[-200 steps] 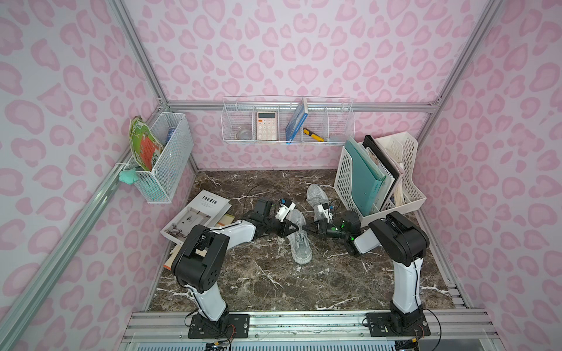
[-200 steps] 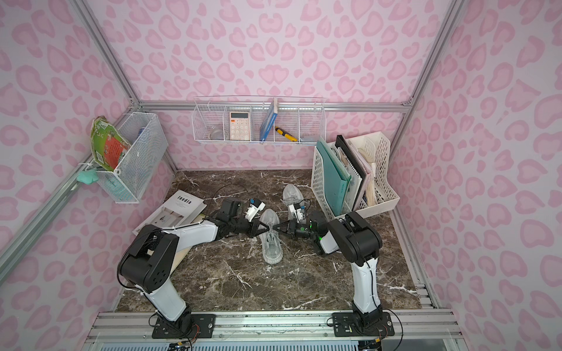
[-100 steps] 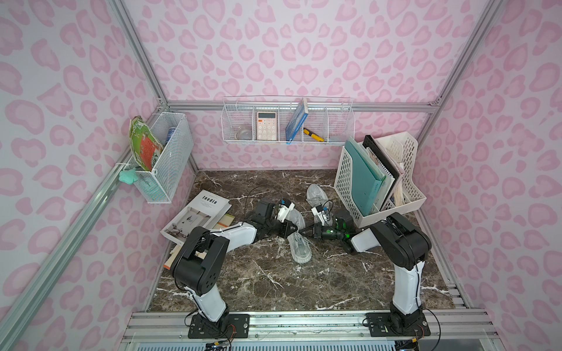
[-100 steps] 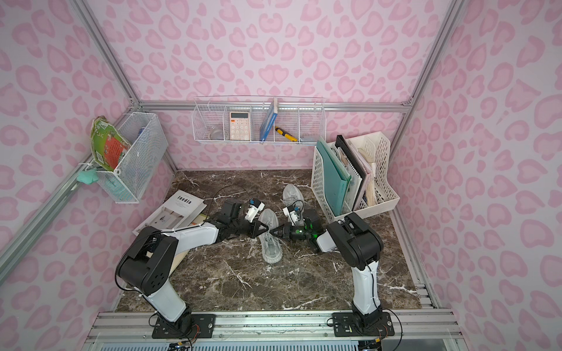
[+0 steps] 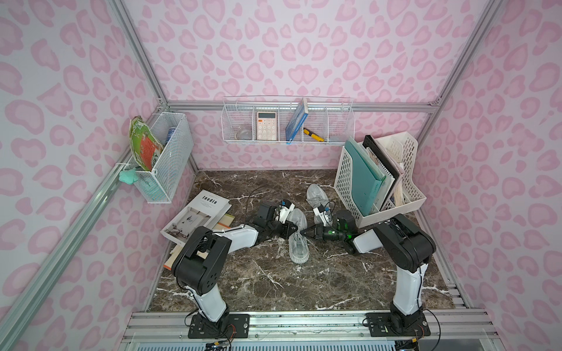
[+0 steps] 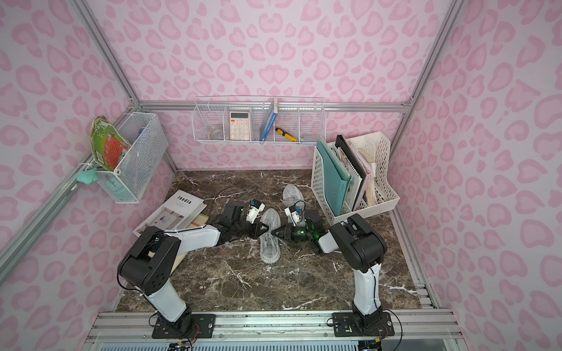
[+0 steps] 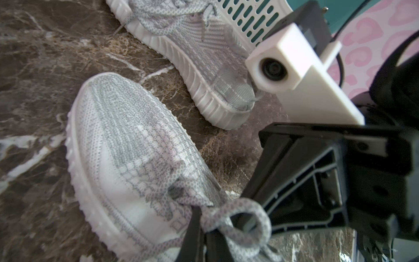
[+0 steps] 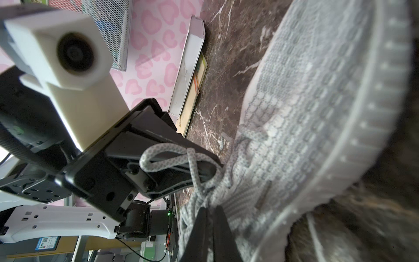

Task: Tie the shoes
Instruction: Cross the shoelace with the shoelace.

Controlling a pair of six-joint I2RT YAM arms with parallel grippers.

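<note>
Evidently, left gripper, from 9 o'clock, pinches lace loop of near sneaker upright for knotting; right gripper, at 3 o'clock, nearly closed, hold indeterminable.

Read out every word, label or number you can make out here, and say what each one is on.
"inodia", as best it reads: the title on the white booklet.
Calculator in the back rack: keys too small to read.
Green and orange packet in the side basket: print too small.
Blue sticker and printed number in the right wrist view: blurred, unreadable.
</note>
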